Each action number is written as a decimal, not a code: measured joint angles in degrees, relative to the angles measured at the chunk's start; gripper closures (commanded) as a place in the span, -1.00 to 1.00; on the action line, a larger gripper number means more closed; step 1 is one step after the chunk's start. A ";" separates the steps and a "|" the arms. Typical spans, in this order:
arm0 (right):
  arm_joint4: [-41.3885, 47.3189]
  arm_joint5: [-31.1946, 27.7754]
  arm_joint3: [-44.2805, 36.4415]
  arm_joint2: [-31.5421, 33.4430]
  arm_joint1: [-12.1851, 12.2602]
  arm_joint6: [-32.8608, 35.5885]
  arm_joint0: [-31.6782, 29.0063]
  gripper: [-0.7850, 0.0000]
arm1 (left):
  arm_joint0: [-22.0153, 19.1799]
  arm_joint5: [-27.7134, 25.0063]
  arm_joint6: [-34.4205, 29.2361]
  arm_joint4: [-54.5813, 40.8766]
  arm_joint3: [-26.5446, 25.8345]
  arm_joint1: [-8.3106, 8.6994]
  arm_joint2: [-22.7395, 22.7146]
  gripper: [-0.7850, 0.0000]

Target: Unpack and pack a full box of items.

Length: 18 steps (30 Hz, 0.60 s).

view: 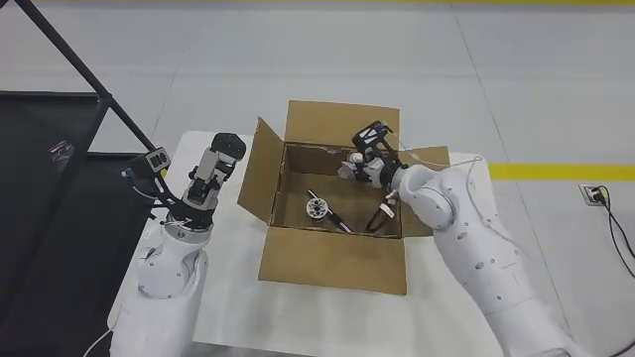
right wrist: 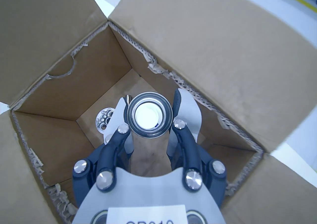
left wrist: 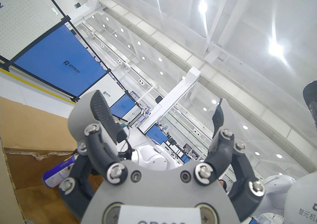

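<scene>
Your right gripper (right wrist: 150, 101) hangs over the far right of the open cardboard box (right wrist: 198, 36), jaws clamped on a metal can (right wrist: 149, 118). Your left gripper (left wrist: 158, 106) sits left of the box, jaws wide and empty. A metal disc (right wrist: 102, 121) lies on the box floor.

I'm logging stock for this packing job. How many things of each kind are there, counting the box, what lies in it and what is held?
cardboard box: 1
can, gripped by the right hand above the box floor: 1
round metal part on the box floor: 1
thin dark stick beside it: 1
Total: 4
</scene>
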 measured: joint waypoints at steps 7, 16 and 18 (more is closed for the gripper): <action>-5.60 7.01 -24.75 12.62 2.98 -3.31 -14.02 1.00 | 0.00 0.00 0.00 0.00 0.00 0.00 0.00 -1.00; -12.14 18.39 -25.83 23.62 4.17 -12.74 -20.64 1.00 | 0.00 0.00 0.00 0.00 0.00 0.00 0.00 -1.00; -13.10 19.32 -23.56 24.99 4.39 -12.50 -21.21 1.00 | 0.00 0.00 0.00 0.00 0.00 0.00 0.00 -1.00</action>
